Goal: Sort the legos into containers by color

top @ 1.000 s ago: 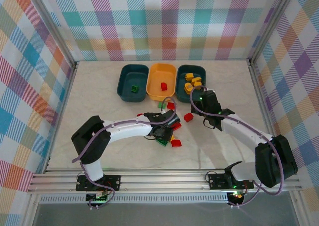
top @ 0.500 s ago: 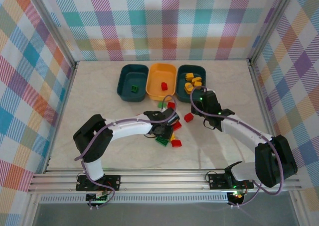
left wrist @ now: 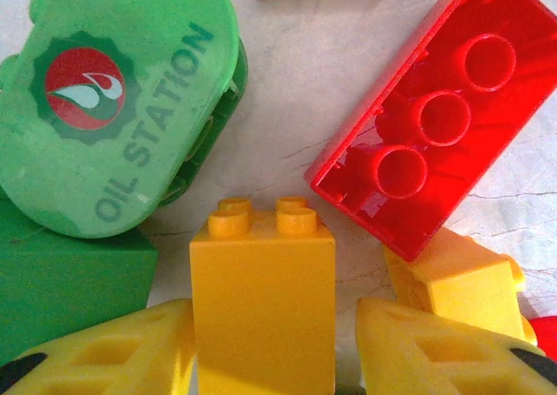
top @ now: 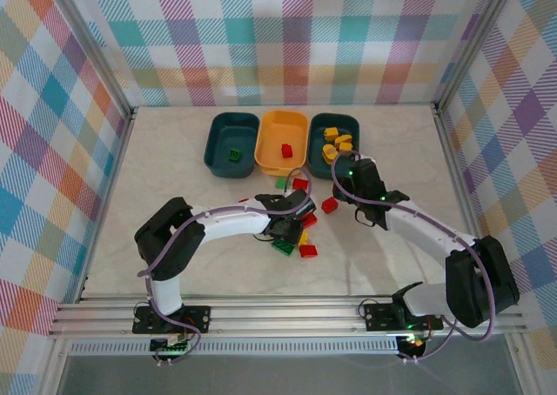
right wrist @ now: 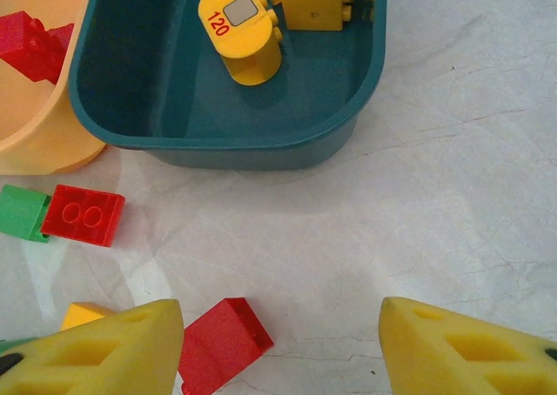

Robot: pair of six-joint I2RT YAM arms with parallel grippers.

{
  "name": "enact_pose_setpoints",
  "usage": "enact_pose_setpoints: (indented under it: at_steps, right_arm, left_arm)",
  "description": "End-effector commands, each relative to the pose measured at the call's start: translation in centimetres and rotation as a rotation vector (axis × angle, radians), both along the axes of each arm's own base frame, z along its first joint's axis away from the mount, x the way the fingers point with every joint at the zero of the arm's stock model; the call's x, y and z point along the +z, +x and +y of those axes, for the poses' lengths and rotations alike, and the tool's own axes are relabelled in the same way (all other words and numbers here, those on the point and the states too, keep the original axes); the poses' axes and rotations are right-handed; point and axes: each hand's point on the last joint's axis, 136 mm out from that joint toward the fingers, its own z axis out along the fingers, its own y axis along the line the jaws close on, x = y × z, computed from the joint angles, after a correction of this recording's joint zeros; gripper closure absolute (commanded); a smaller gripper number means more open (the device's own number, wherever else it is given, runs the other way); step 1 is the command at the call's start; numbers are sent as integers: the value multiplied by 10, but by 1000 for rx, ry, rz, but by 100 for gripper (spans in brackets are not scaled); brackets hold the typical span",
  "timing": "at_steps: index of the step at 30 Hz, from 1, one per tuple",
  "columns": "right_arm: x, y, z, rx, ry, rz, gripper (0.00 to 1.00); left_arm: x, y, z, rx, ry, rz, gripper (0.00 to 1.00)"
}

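Pale marbled desk (top: 165, 164), walled in by plaid panels (top: 287, 38). From its near edge, 2 white-and-black arms: left arm (top: 218, 224) bent inward to the loose pile at mid-desk, right arm (top: 426, 225) stretched toward the far right.

Along the far side, 3 rounded-rectangle plastic tubs in a close row:
- dark teal left tub (top: 218, 138), holding 1 green brick (top: 235, 155)
- yellow-orange middle tub (top: 271, 132), holding 1 red brick (top: 286, 150)
- dark teal right tub (top: 318, 143), holding several yellow pieces, among them a yellow cylinder piece marked 120 (right wrist: 239, 30) and a squarish yellow brick (right wrist: 315, 2)

Right end effector (right wrist: 280, 325): yellow fingers (right wrist: 104, 351) spread wide and empty. Hovers over bare desk just short of the right tub. Just beside 1 finger, a red sloped brick (right wrist: 222, 343). Farther off, an upturned red brick with 2 open tubes, touching a small green brick (right wrist: 22, 210), both near the middle tub's wall.

Left end effector (left wrist: 274, 347): spread, low over the pile, astride a tall yellow studded brick (left wrist: 261, 273). 1 finger against the brick's side, the other just apart from it, so no pinch.

Around that tall brick:
- a green rounded piece printed OIL STATION (left wrist: 122, 108), lying partly over a green block (left wrist: 61, 291)
- an upturned red brick with 3 open tubes (left wrist: 435, 125), overlapping a yellow-orange brick (left wrist: 461, 282)
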Motion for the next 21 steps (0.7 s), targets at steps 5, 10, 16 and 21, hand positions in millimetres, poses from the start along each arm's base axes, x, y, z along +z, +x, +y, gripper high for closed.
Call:
enact_pose_setpoints:
  at_steps: [5, 10, 16, 21]
  right_arm:
    - [6, 1, 2, -2, 9, -35, 39]
    - [5, 1, -1, -17, 2, -38, 39]
    - [4, -2, -29, -166, -38, -64, 33]
    - [-1, -11, -68, -345, 28, -63, 20]
  left_arm:
    - [3, 4, 3, 0, 11, -13, 70]
    - [42, 10, -9, -25, -59, -53, 72]
    - [105, 28, -21, -57, -133, -153, 72]
    - [140, 77, -33, -5, -235, -193, 73]
